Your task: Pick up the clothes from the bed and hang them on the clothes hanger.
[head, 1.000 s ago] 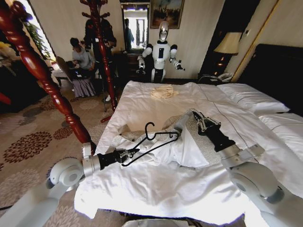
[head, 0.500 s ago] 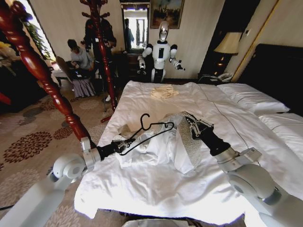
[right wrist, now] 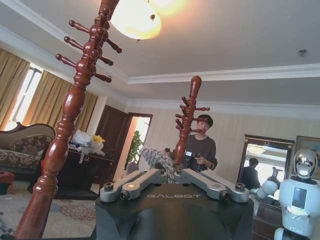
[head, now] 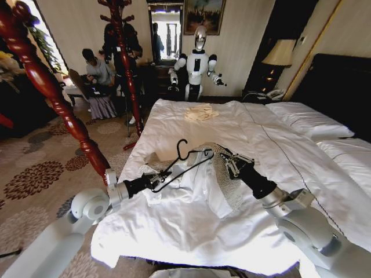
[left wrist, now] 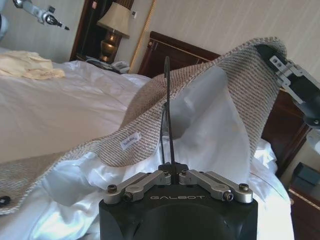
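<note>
Bed (head: 191, 231) linen spreads beneath both arms. Clothes (head: 223, 174) hang lifted off it, collar pinched in the clenched right gripper (head: 230, 164). Just left of that, the clothes hanger (head: 184, 163) juts from the left gripper (head: 155, 180), clamped on its bar.

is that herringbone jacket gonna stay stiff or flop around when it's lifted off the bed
Probably floppy: where the right hand pinches the jacket, it drapes in loose folds onto the bed. The white lining looks smooth, so it may slide on the thin hanger held by the left hand. It likely sags rather than keeping its shape.
</note>
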Motion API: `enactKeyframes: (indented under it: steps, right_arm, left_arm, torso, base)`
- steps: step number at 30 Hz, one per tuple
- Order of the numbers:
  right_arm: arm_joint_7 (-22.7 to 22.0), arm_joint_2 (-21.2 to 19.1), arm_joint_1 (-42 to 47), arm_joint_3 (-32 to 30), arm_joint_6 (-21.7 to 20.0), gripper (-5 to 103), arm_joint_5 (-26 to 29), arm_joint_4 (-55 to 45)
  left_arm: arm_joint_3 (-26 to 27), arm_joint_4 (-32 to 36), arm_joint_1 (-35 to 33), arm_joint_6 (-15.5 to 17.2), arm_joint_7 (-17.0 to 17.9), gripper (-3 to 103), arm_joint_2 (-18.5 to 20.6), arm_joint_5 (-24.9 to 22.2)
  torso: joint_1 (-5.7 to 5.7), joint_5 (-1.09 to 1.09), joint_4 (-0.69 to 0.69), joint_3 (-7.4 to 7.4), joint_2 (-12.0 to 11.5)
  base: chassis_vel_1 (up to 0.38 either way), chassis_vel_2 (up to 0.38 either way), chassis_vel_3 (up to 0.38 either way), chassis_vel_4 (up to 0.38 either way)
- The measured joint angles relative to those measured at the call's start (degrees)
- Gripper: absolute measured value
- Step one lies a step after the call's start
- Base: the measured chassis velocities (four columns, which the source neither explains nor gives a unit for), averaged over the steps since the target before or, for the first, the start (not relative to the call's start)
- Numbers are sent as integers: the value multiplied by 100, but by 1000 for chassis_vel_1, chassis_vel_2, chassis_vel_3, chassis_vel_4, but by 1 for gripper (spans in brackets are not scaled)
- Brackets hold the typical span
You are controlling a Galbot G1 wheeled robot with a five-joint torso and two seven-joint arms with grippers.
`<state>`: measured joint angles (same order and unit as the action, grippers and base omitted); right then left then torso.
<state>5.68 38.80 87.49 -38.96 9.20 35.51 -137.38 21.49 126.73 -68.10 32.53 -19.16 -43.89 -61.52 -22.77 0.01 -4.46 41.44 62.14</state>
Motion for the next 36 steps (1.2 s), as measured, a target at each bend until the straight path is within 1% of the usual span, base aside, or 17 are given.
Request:
enactKeyframes:
  steps: [4,7,11,14,16,17,20,25,29,36]
  right_arm:
    - [-24,22,-8,-12,9,1,-6,60]
    - [-89,51,-31,-14,10,1,-23,126]
    - [-103,57,-45,-13,13,1,-23,138]
    - [48,59,-23,11,75,1,0,88]
    - [78,59,-18,13,88,1,3,83]
    - [209,56,1,17,148,1,14,76]
    - [400,40,28,6,259,1,74,56]
    - [525,36,23,-10,364,1,120,55]
    - [668,48,5,-9,476,1,147,102]
    - [823,82,62,72,562,1,17,156]
  left_arm:
    - [-43,69,-23,72,-4,2,-67,-163]
    - [35,140,-45,86,-35,2,-91,-327]
    - [95,119,-32,80,-47,2,-94,-384]
    - [32,-105,110,28,-38,2,-207,-344]
    - [14,-137,130,26,-37,2,-229,-333]
    - [-66,-253,218,25,-35,2,-311,-295]
    - [-239,-445,392,32,-32,2,-449,-227]
    - [-441,-581,474,50,-10,2,-541,-130]
    - [-668,-716,564,51,-33,2,-647,37]
    - [-809,-862,928,36,2,2,-813,-70]
  torso:
    - [0,0,-1,0,0]
    - [0,1,-1,0,0]
    - [0,1,0,0,0]
    - [0,0,-1,0,0]
    - [0,0,-1,0,0]
    - [0,-1,-1,0,0]
    - [0,0,-1,0,0]
    - [0,0,-2,0,0]
    - [0,0,0,0,0]
    - [0,0,-2,0,0]
  base:
    - [0,0,0,0]
    - [0,0,0,0]
    - [0,0,0,0]
    - [0,0,0,0]
    - [0,0,0,0]
    - [0,0,0,0]
    - [0,0,0,0]
    - [0,0,0,0]
    - [0,0,0,0]
    - [0,0,0,0]
